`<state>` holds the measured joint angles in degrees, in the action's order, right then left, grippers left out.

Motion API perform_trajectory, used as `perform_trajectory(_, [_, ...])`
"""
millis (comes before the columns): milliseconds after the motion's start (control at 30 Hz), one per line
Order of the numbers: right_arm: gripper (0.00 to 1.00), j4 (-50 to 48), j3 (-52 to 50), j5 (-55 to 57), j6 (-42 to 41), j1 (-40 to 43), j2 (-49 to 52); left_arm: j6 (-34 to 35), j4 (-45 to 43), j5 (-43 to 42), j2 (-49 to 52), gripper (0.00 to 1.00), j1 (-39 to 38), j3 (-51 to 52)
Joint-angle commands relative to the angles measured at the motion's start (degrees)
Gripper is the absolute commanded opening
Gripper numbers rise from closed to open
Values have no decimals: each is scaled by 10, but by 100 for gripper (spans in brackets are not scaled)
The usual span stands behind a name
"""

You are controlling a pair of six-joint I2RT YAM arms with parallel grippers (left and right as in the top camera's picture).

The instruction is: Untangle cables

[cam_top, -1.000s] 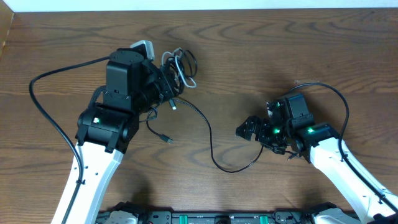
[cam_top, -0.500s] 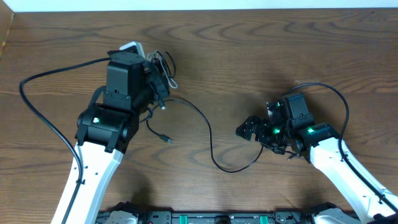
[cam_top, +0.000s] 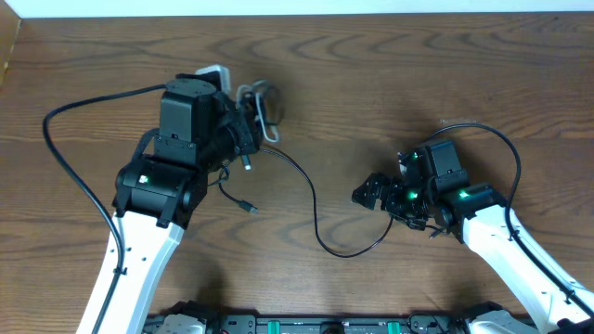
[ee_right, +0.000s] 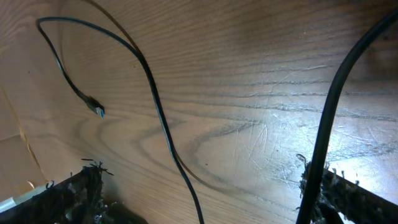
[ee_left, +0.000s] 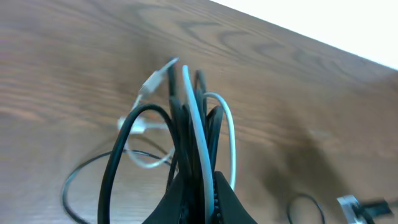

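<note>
Robotics lab bench: a left arm (cam_top: 139,250) and a right arm (cam_top: 520,255), both white and black, are reaching in over a dark wood-grain table (cam_top: 390,83). They are rising from a black mounting rail (cam_top: 306,325) that is running along the near edge. Green status lights (cam_top: 460,196) are glowing on the joints. A thick black supply cable (cam_top: 102,98) is looping out from the left arm across the wood. A plain white strip (cam_top: 371,7) is showing past the far edge.
</note>
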<state>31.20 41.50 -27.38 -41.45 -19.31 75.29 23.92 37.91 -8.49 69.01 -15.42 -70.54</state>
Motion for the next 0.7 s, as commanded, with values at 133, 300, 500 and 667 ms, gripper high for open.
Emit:
perform_trajectory(133, [99, 0, -2, 1, -3, 1, 0, 27, 61, 49, 26, 8, 2, -9])
perform_trajectory(300, [99, 0, -2, 1, -3, 1, 0, 10, 92, -26, 70, 8, 2, -9])
perform_trajectory(500, [99, 0, -2, 1, -3, 1, 0, -70, 18, -292, 119, 8, 2, -9])
perform_trajectory(667, [99, 0, -2, 1, -3, 1, 0, -71, -7, -344, 123, 8, 2, -9])
